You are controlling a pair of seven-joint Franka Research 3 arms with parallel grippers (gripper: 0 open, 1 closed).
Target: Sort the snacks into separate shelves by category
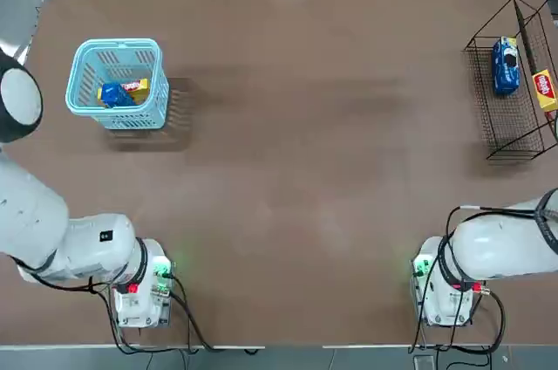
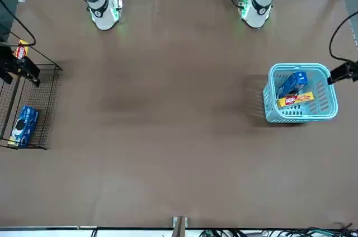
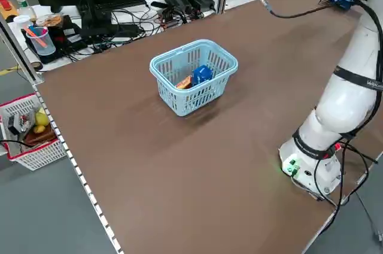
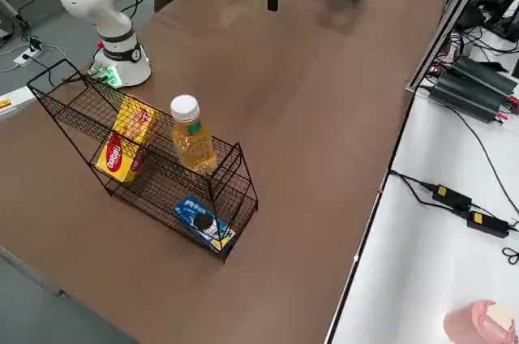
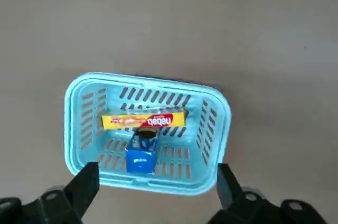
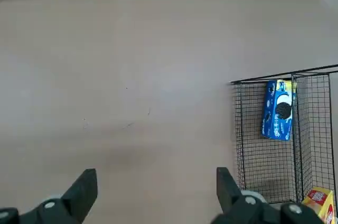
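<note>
Far-left of table: light blue slotted basket (image 1: 118, 82) holding one glossy blue packet (image 1: 112, 94) and one flat yellow-orange box (image 1: 135, 87) with a red logo band, box lying across the packet; left gripper (image 5: 157, 182) hangs above it, jaws spread wide, nothing in them. Right gripper (image 6: 156, 187) hovers over bare brown table (image 1: 305, 169), jaws also wide and empty. Far-right: black wire-mesh rack (image 1: 510, 99) with a blue cookie packet (image 4: 204, 224) flat on the bottom tier, a yellow box (image 4: 126, 139) with red logo leaning on the upper tier, and a white-capped bottle (image 4: 192, 136) of amber liquid just beside that box.
</note>
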